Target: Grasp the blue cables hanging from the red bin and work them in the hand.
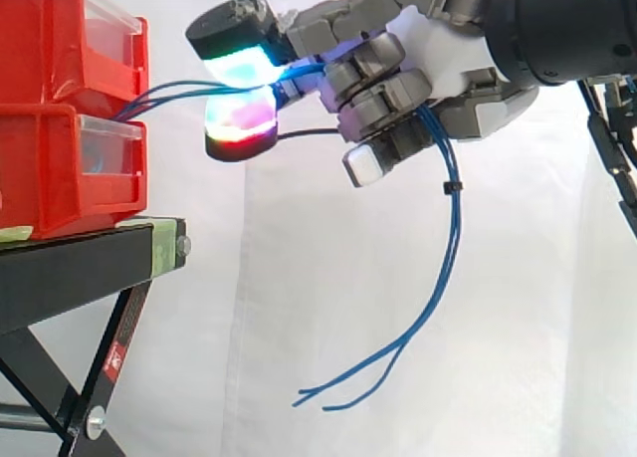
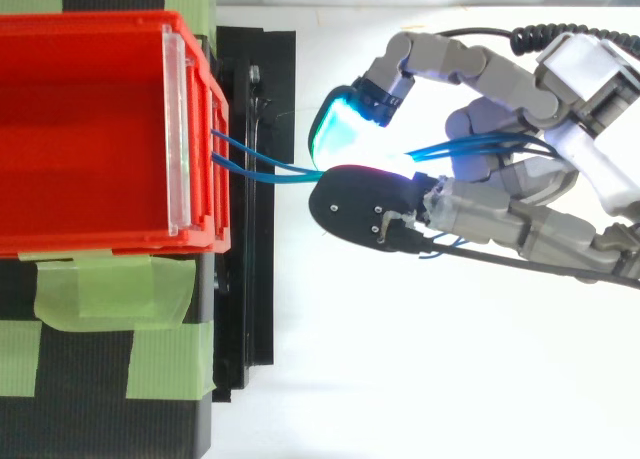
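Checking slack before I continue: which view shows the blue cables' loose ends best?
The side view: the blue cables leave the hand and hang down to their free ends. The top view gives the stretch from the red bin to the pinching pads.

The blue cables (image 1: 456,228) are vanishing behind the hand's (image 1: 438,39) curled fingers; glare is washing out the stretch between its fingertips (image 1: 239,64). Beyond the fingertips, the red bins (image 1: 50,168) are running past the picture's edge.
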Available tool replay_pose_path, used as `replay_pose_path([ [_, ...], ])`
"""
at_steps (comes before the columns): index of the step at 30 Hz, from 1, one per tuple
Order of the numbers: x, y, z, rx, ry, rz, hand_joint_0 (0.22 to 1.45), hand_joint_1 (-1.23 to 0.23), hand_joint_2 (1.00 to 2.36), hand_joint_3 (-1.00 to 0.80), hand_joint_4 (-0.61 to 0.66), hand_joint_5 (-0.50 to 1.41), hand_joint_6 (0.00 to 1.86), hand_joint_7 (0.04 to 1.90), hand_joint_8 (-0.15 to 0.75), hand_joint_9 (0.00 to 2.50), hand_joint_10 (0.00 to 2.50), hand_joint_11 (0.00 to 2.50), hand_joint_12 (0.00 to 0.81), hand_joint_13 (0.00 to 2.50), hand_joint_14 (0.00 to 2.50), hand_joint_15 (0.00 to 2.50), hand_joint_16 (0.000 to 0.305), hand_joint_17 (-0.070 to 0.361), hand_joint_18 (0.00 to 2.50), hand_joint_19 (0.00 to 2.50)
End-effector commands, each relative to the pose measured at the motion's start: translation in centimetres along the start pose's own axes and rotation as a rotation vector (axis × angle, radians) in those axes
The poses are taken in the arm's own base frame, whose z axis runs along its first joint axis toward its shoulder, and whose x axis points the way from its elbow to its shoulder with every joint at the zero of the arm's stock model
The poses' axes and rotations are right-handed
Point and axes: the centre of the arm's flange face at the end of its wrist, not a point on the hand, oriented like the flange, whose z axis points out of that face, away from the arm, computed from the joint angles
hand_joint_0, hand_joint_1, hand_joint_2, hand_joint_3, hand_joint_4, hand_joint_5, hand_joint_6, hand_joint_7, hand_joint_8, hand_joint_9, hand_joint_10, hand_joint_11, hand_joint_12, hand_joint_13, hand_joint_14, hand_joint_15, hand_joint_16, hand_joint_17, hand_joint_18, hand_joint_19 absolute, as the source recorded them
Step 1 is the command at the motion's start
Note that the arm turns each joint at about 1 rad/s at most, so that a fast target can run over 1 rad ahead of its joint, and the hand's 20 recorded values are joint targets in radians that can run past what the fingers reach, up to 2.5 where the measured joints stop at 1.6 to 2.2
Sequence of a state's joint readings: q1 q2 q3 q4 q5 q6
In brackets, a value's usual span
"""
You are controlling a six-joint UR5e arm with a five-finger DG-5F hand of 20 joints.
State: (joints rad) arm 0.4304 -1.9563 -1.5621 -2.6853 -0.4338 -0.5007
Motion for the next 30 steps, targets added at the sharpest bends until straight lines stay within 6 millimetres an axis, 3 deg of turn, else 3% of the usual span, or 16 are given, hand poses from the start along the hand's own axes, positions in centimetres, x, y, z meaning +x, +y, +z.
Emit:
replay_pose_path([
  [1, -0.23, -0.26, -0.19, 0.014, 0.009, 0.002, 0.96, -0.54, 1.01, 0.03, 0.25, 0.49, 0.00, 1.37, 0.375, 0.99, 2.50, 2.50, 0.537, 1.34, 2.50, 1.87, 0.062, 0.139, 1.68, 0.59],
  [8, -0.19, -0.25, -0.27, 0.015, 0.011, 0.005, 0.97, -0.56, 1.01, 0.10, 0.28, 0.49, 0.01, 1.34, 0.371, 0.91, 2.50, 2.50, 0.543, 1.30, 2.50, 1.86, 0.060, 0.136, 1.62, 0.58],
  [12, -0.16, -0.24, -0.27, 0.014, 0.013, 0.005, 0.96, -0.64, 1.01, 0.18, 0.29, 0.48, 0.00, 1.36, 0.439, 0.86, 2.50, 2.50, 0.542, 1.27, 2.50, 1.84, 0.063, 0.142, 1.62, 0.53],
  [20, -0.22, 0.01, -0.37, 0.009, 0.021, 0.016, 0.96, -0.69, 1.00, 0.26, 0.28, 0.46, 0.01, 1.38, 0.454, 0.82, 2.50, 2.50, 0.554, 1.26, 2.50, 1.86, 0.063, 0.141, 1.60, 0.52],
  [23, -0.33, 0.06, -0.31, 0.008, 0.021, 0.019, 0.92, -0.71, 1.01, 0.09, 0.28, 0.42, 0.08, 1.33, 0.451, 0.76, 2.50, 2.50, 0.551, 1.23, 2.50, 1.85, 0.064, 0.145, 1.57, 0.50],
  [24, -0.38, 0.13, -0.32, 0.008, 0.021, 0.020, 0.86, -0.71, 1.02, -0.13, 0.27, 0.40, 0.07, 1.34, 0.461, 0.73, 2.50, 2.50, 0.560, 1.18, 2.50, 1.87, 0.060, 0.135, 1.51, 0.58],
  [25, -0.38, 0.23, -0.39, 0.007, 0.022, 0.021, 0.87, -0.71, 1.02, -0.20, 0.27, 0.39, 0.06, 1.35, 0.467, 0.72, 2.50, 2.50, 0.551, 1.16, 2.50, 1.88, 0.059, 0.134, 1.49, 0.59],
  [27, -0.50, 0.37, -0.41, 0.006, 0.020, 0.024, 0.88, -0.71, 1.02, -0.24, 0.25, 0.38, 0.04, 1.36, 0.473, 0.70, 2.50, 2.50, 0.554, 1.13, 2.50, 1.87, 0.053, 0.120, 1.44, 0.67],
  [28, -0.56, 0.44, -0.41, 0.006, 0.019, 0.026, 0.90, -0.70, 1.02, -0.19, 0.24, 0.38, 0.04, 1.36, 0.471, 0.70, 2.50, 2.50, 0.554, 1.12, 2.50, 1.89, 0.052, 0.118, 1.44, 0.70],
  [30, -0.56, 0.44, -0.41, 0.006, 0.019, 0.026, 0.97, -0.67, 1.02, 0.13, 0.25, 0.37, 0.07, 1.33, 0.467, 0.69, 2.50, 2.50, 0.549, 1.13, 2.50, 1.90, 0.052, 0.118, 1.46, 0.68],
])
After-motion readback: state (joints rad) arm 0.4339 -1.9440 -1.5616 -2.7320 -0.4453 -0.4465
